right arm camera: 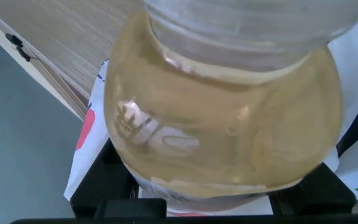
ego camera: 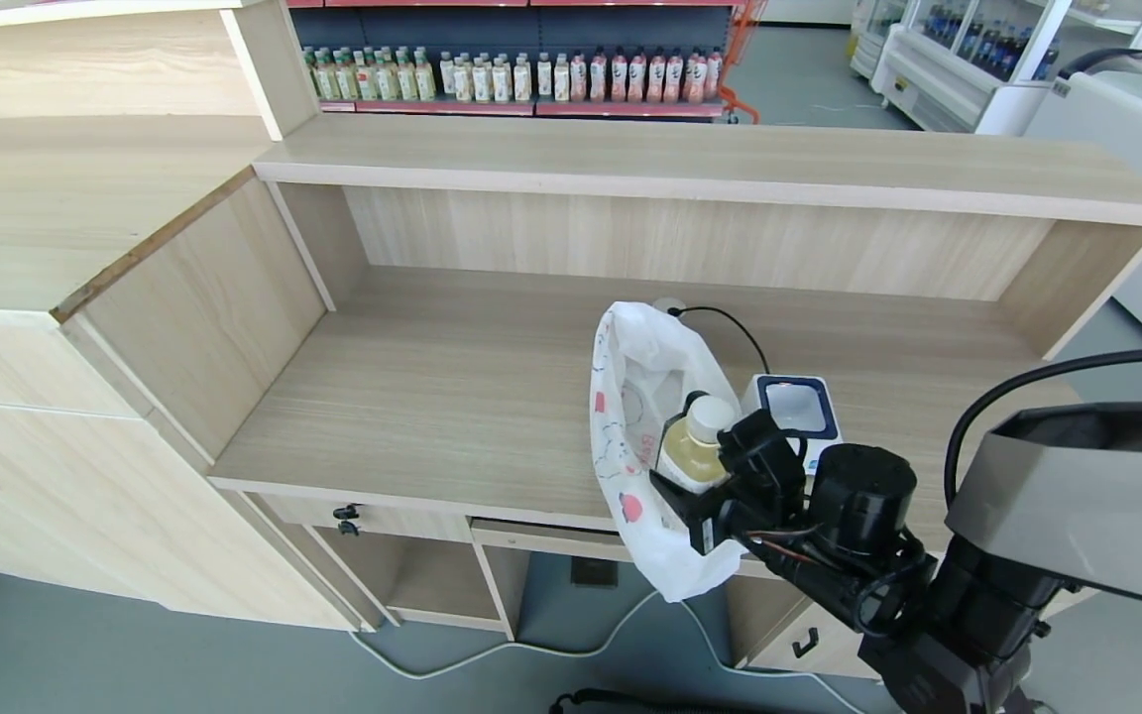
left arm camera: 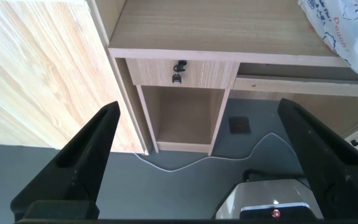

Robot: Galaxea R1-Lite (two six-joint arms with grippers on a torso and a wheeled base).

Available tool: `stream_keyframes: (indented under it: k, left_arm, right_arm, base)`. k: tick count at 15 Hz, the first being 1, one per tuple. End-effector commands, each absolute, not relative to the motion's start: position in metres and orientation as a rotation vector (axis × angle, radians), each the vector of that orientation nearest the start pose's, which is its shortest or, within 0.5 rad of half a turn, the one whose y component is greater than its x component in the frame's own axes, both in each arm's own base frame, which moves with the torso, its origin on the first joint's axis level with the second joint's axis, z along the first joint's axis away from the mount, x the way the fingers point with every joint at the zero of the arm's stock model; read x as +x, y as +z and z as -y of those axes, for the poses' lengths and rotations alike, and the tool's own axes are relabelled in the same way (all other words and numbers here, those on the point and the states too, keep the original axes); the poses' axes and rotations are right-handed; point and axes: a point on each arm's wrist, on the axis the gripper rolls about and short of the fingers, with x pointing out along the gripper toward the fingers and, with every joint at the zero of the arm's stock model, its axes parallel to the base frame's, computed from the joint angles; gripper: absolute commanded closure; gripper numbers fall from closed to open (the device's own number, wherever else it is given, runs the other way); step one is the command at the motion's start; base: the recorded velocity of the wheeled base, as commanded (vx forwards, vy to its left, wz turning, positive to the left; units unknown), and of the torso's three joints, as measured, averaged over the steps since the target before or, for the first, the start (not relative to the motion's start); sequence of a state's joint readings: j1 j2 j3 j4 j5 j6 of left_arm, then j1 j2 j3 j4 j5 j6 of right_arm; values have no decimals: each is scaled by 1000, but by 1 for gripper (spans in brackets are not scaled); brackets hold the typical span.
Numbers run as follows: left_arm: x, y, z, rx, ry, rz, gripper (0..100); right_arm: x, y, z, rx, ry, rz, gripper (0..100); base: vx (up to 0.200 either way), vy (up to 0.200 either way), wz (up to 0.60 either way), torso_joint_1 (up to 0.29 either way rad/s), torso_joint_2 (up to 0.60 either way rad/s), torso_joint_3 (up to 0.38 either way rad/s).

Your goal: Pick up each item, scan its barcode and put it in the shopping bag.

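Right claw (ego camera: 710, 468) is the nearest thing, at the near right edge of the counter (ego camera: 452, 387). Its two black fingers are closed on the sides of a bottle (ego camera: 698, 451) and hold it almost upright. The bottle has a white cap and a pale yellow drink inside. It has a light label, but the writing on it I cannot read. The right wrist view shows the same bottle very close, with the black fingers pressed on both sides of it.

The bottle is at the mouth of the white plastic shopping bag (ego camera: 621, 347), over the near part of the opening. How deep it sits inside I cannot tell. The bag stands on the counter and its near end hangs over the counter edge. It has small red and blue prints and some red letters, too small to read.

Just right of the bag stands the scanner (ego camera: 797, 407), a white box with a dark blue frame around a grey window. A black cable (ego camera: 730, 322) goes from it to the far side of the counter.

The left claw (left arm camera: 201, 112) is wide open and holds nothing. It hangs above counter height, in front of the counter, before a drawer with a key (left arm camera: 179, 71).
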State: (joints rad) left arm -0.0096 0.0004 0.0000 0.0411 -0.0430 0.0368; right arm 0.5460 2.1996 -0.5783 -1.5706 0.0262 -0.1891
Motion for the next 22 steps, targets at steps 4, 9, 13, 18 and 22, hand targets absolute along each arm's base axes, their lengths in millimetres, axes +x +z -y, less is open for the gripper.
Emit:
stream_keyframes:
  k: [4, 9, 13, 18, 22]
  left_arm:
    - [-23, 71, 1, 36, -54, -40, 0]
    - [-23, 71, 1, 36, -53, -39, 0]
    - [-23, 71, 1, 36, -53, -40, 0]
    - [-23, 71, 1, 36, -53, -40, 0]
    - [-23, 71, 1, 36, -53, -39, 0]
  right_arm:
    - [304, 52, -175, -204, 552, -7, 100]
    - [305, 46, -175, -209, 550, -24, 100]
    - [307, 44, -172, -213, 540, -30, 100]
    - [312, 40, -165, -215, 518, -43, 100]
    - [312, 40, -163, -221, 514, -40, 0]
  base:
    - [0, 0, 0, 0, 0, 0]
    - [0, 0, 0, 0, 0, 0]
    - [0, 0, 0, 0, 0, 0]
    - [0, 0, 0, 0, 0, 0]
    - [0, 0, 0, 0, 0, 0]
